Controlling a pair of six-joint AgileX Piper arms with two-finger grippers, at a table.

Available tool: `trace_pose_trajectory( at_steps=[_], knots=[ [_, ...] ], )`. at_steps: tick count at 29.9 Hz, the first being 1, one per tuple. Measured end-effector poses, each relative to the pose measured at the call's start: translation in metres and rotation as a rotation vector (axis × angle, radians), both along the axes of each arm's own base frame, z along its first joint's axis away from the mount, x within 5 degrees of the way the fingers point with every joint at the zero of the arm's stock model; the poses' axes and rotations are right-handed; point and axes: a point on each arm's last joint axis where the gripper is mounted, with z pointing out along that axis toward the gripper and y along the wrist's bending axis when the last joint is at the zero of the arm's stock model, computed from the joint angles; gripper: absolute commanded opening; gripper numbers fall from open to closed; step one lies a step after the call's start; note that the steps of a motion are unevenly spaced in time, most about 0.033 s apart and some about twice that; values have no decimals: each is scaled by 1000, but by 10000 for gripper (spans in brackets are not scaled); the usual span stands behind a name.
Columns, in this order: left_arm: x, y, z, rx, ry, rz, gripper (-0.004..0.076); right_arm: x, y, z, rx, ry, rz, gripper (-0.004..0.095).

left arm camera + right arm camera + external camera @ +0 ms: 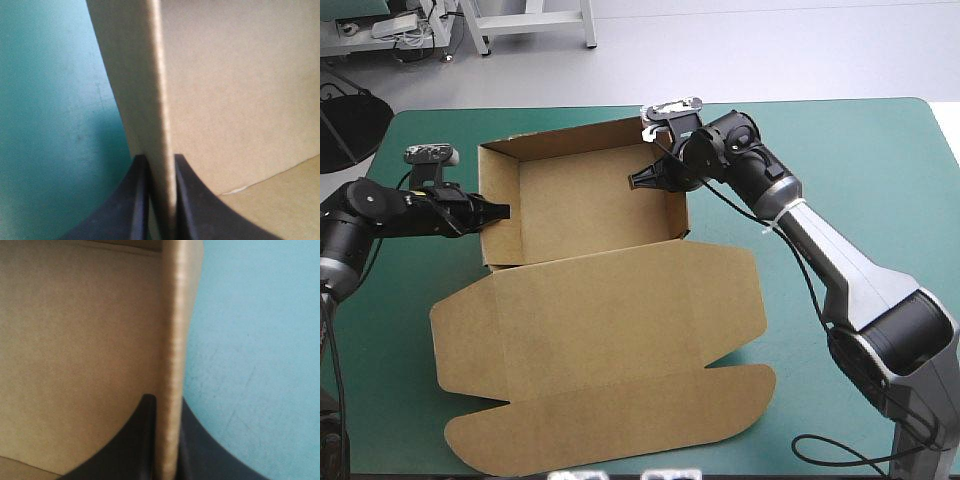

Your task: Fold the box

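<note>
The brown cardboard box (590, 200), a cut sheet raised into an open tray, is held mid-table above the teal-green cover (840, 140), tray toward the far edge, lid flat toward the near edge. The left gripper (500, 212) pinches the tray's left wall, the right gripper (640, 181) its right wall. Carrying the box to set it down seems the step in hand; next likely calls for releasing without dragging the walls outward. The tray holds nothing.

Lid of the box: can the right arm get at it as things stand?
Likely not at once: the right gripper is shut on the right wall. Once released, probably yes; the lid lies flat on the near side with nothing on it.
</note>
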Motion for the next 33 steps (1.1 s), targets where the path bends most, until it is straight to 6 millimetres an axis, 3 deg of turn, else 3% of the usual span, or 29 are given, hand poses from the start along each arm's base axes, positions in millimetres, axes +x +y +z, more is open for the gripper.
trace_pose_trajectory(
  at_steps=[8, 12, 22, 28, 33],
  knots=[
    [3, -39, 9, 152, 73, -38, -9, -9, -10, -5, -84, 118, -46, -11],
    [13, -50, -3, 166, 158, -55, -8, -10, -15, -10, -107, 169, -69, -13],
    [30, -66, -45, 158, 355, -58, -8, -13, -26, -56, -129, 347, -103, -13],
    [36, -74, -64, 155, 433, -53, -9, -2, -35, -76, -94, 432, -124, -13],
    [39, -80, -68, 161, 445, -50, -8, 6, -36, -94, -103, 484, -112, -13]
  ],
)
